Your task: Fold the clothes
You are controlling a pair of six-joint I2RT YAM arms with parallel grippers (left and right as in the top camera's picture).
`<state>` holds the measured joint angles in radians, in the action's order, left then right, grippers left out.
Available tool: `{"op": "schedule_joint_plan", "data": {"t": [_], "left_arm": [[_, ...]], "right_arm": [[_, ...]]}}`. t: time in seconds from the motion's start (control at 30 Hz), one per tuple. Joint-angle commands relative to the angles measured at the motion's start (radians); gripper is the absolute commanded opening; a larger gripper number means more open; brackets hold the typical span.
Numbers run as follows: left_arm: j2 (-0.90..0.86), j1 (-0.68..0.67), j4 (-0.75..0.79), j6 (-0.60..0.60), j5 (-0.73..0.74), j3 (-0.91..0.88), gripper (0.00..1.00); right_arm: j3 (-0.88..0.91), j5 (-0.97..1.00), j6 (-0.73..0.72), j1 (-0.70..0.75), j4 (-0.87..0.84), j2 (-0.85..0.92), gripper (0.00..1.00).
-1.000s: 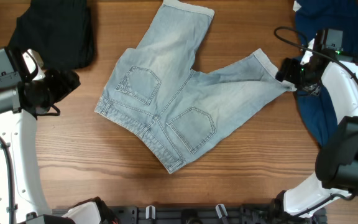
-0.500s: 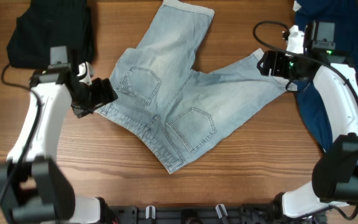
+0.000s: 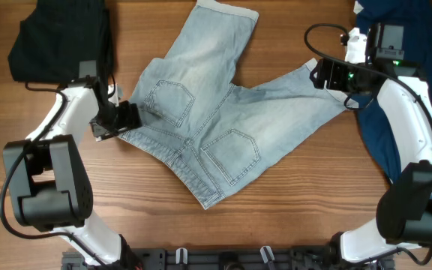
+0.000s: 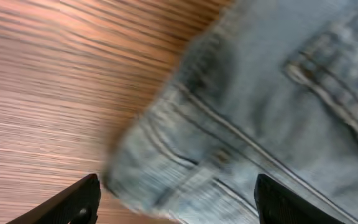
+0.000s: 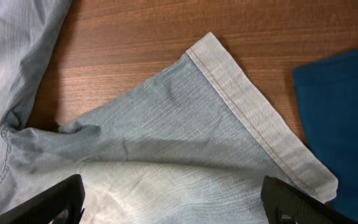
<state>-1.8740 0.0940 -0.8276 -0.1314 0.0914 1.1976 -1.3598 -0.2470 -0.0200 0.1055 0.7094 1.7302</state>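
The clothes, faded light-blue denim shorts (image 3: 208, 112), lie flat mid-table with the back pockets up, one leg pointing to the back and one to the right. My left gripper (image 3: 128, 117) sits at the waistband's left corner. In the blurred left wrist view its fingers (image 4: 73, 204) stand wide apart, with the waistband corner (image 4: 166, 162) between and just ahead of them. My right gripper (image 3: 324, 75) hovers over the right leg near its cuffed hem (image 5: 253, 118). Its dark fingertips (image 5: 48, 202) are spread wide above the cloth, gripping nothing.
A black folded garment (image 3: 62, 37) lies at the back left. A dark navy garment (image 3: 396, 112) lies along the right edge, close to the hem (image 5: 344, 99). A black rail (image 3: 223, 259) runs along the front edge.
The left arm swung in from the far left to the waistband corner. The right gripper moved left over the right leg's hem, then held still.
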Motion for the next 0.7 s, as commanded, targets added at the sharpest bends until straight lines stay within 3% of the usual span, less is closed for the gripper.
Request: {"op": "schedule_joint_plan", "data": {"t": [0.0,0.13,0.23,0.27,0.3,0.33,0.57,0.67], "left_arm": [[-0.013,0.0,0.054,0.039,-0.112,-0.005,0.78],[-0.05,-0.005,0.089,0.084,-0.057,-0.005,0.68],[-0.072,-0.005,0.088,0.084,-0.055,-0.005,0.49],[-0.081,-0.005,0.084,0.084,-0.055,-0.005,0.41],[-0.095,-0.005,0.075,0.081,-0.055,-0.005,0.16],[-0.095,-0.005,0.073,0.07,-0.064,-0.005,0.06],[-0.092,-0.004,0.173,0.042,-0.303,0.069,0.04],[-0.092,-0.004,0.29,0.054,-0.379,0.128,0.04]], "right_arm": [[0.0,-0.016,0.017,-0.008,-0.018,-0.01,0.92],[0.0,-0.016,0.009,-0.008,-0.025,0.0,0.91],[0.0,-0.016,0.008,-0.008,-0.026,0.001,0.91],[0.0,-0.016,0.008,-0.008,-0.029,0.001,0.91],[0.0,-0.016,0.008,-0.008,-0.029,0.001,0.91],[0.0,-0.016,0.007,-0.008,-0.029,0.001,0.9],[0.0,-0.017,-0.012,-0.008,-0.04,0.001,0.88],[0.0,-0.016,-0.017,-0.015,-0.04,0.002,0.87]]}}
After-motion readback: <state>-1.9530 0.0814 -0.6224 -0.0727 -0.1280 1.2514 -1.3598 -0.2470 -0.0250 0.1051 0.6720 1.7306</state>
